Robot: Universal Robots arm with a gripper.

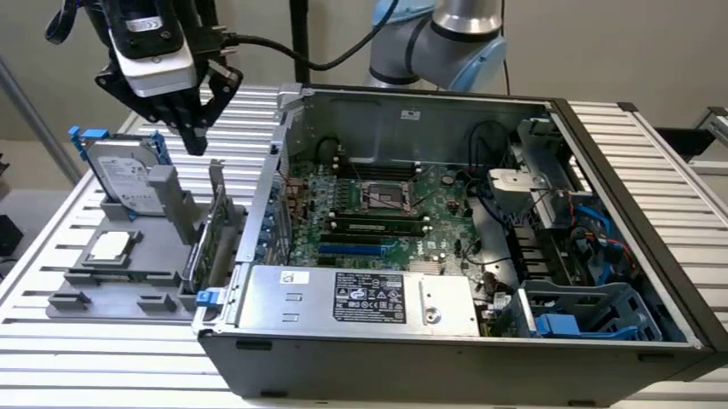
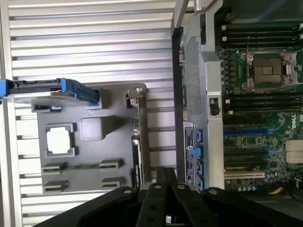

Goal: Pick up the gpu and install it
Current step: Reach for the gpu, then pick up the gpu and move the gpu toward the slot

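Along the grey holder's (image 1: 85, 281) edge nearest the computer case (image 1: 455, 362), the gpu (image 1: 214, 234) stands upright.
The gripper (image 1: 193, 135) hangs above the gpu, apart from it, fingers drawn together and holding nothing. A blue-framed hard drive (image 1: 125, 175) stands at the holder's corner away from the case; the holder sits on the slatted tabletop (image 1: 102, 362) beside the case.

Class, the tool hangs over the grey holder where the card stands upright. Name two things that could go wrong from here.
1. The card stands on edge close beside the case wall; if the tool comes down slightly off line, it may strike that wall.
2. The hard drive stands upright on the same holder, so a wide approach might knock it.
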